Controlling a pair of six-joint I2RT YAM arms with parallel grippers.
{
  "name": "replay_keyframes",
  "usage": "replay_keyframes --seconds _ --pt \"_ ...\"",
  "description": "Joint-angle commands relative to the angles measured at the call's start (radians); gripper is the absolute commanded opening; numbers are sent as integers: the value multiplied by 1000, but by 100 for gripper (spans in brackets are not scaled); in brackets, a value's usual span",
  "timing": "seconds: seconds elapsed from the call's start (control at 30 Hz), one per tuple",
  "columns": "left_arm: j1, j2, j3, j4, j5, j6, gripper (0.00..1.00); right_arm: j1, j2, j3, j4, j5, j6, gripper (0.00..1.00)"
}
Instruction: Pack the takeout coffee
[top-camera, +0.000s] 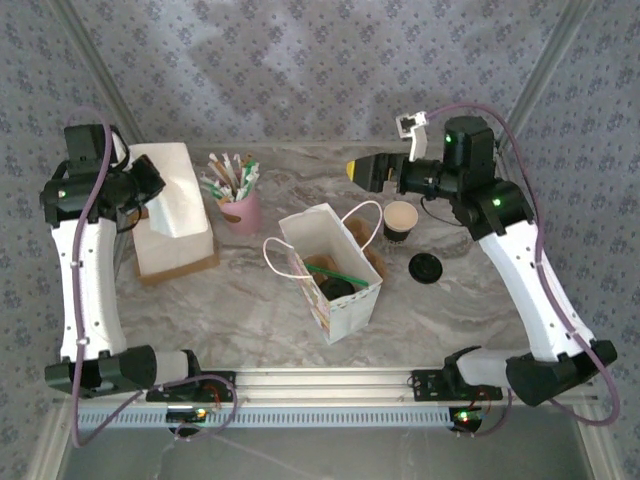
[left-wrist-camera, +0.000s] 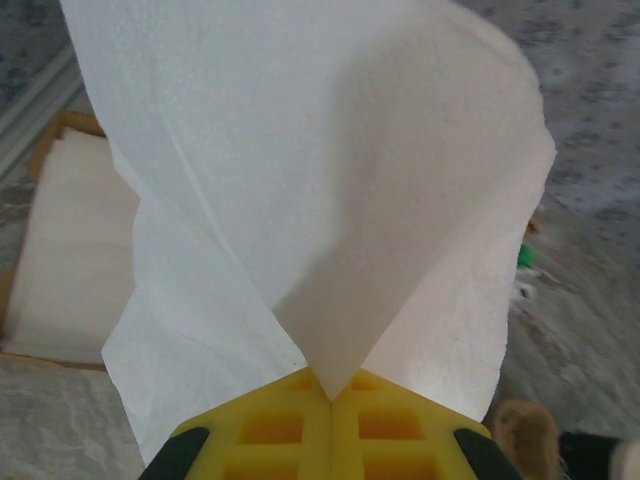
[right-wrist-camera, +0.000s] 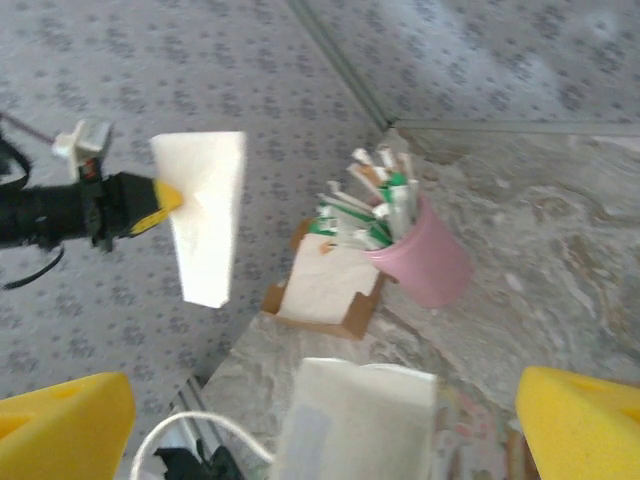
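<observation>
The marble table (top-camera: 250, 310) carries everything. The white paper bag (top-camera: 345, 300) stands open-mouthed at its middle, below and ahead of the right gripper's fingers and well off to the side of the left gripper's, so both arms can reach it. Its handles are splayed outward, which leaves the opening free.

The napkin tray (top-camera: 180, 262) lies directly beneath the left gripper (left-wrist-camera: 330, 400), whose yellow fingers (left-wrist-camera: 270, 425) are pressed together on one corner of a white napkin (left-wrist-camera: 330, 200). Pinched at that single point, the sheet hangs loose and clear of the stack, probably so that one napkin comes away alone.

The right gripper (right-wrist-camera: 320, 430) is high with its pads (right-wrist-camera: 585, 420) spread wide and nothing between them. It points across the bag toward the pink cup of straws (right-wrist-camera: 425, 265), and it is on the move.

A dark-walled cup (top-camera: 400, 222) stands just below the right fingers, beside the bag.

The takeout coffee (top-camera: 335, 290) appears to sit low inside the bag, a dark round top with a green straw (top-camera: 330, 270) leaning over it. Its wall is hidden, so this is a guess.

A loose black lid (top-camera: 427, 267) lies flat on the table near the dark cup.
</observation>
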Motion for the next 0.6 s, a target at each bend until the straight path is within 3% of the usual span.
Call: replay_keyframes --seconds 0.0,0.17,0.33,0.57 --pt "-66 -27 57 -25 68 -44 0 59 -36 51 -4 -5 -26 99" --pt "-237 -27 94 15 30 -114 0 195 -40 82 61 10 8 93" --pt "-408 -7 122 74 -65 -179 0 376 18 142 82 107 -25 82" --pt "-550 16 115 158 -107 -240 0 531 142 244 65 211 -85 76"
